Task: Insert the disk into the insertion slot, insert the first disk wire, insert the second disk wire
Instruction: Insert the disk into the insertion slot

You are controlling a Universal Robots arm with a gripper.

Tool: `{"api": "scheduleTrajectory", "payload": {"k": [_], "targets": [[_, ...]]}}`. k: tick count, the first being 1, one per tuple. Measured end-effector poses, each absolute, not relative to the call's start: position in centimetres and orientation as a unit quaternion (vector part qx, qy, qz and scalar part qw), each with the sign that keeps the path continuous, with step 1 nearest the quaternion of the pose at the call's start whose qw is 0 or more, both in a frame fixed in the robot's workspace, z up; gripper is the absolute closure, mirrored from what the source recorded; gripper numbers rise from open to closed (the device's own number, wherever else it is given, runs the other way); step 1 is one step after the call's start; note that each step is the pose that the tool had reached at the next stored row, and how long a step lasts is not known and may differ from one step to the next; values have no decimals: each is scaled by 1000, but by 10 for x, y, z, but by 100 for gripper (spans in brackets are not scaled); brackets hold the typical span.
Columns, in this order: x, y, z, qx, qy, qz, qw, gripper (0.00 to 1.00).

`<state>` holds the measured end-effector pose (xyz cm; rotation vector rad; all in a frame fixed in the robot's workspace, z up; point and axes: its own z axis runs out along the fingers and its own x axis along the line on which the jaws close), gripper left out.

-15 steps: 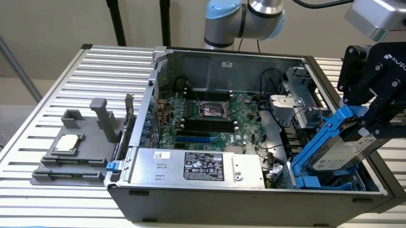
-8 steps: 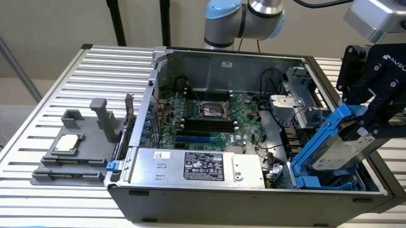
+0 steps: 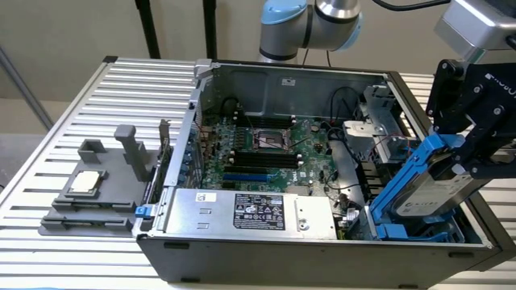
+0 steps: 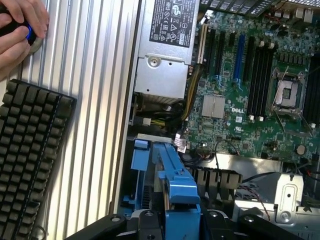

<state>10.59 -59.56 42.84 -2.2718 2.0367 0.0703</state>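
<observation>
Gripping the disk [image 3: 435, 193] by its upper end, the jaws are closed on its blue frame w/ the silver drive clipped inside. Disk is tilted, not flat: the top leans toward the exterior view's right and sticks up past the case rim. The bottom end reaches down among the blue rails of the insertion slot [image 3: 407, 232], at the front corner of the PC case [image 3: 322, 257] on the exterior view's right. Not seated yet. In the wrist view the blue frame runs out from between the jaws, down into that corner.

PSU [image 3: 250, 211], a silver box w/ black label, lies along the case front, just beside the slot on the exterior view's left. Motherboard [image 3: 266, 151] sits behind it. Case lies open on a slatted metal counter [image 3: 72, 109]. Grey fixture [image 3: 89, 193] w/ a chip on it stands on the counter, apart from the case.

Wrist view: black keyboard [image 4: 30, 160] on the counter beside the case. A person's hand [image 4: 17, 27] rests near it on a small dark thing w/ a blue ring.
</observation>
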Motion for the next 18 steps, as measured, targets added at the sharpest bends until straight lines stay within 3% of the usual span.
{"api": "scheduleTrajectory", "payload": {"k": [18], "targets": [[103,-599,427,-735,675,31,54,67]]}}
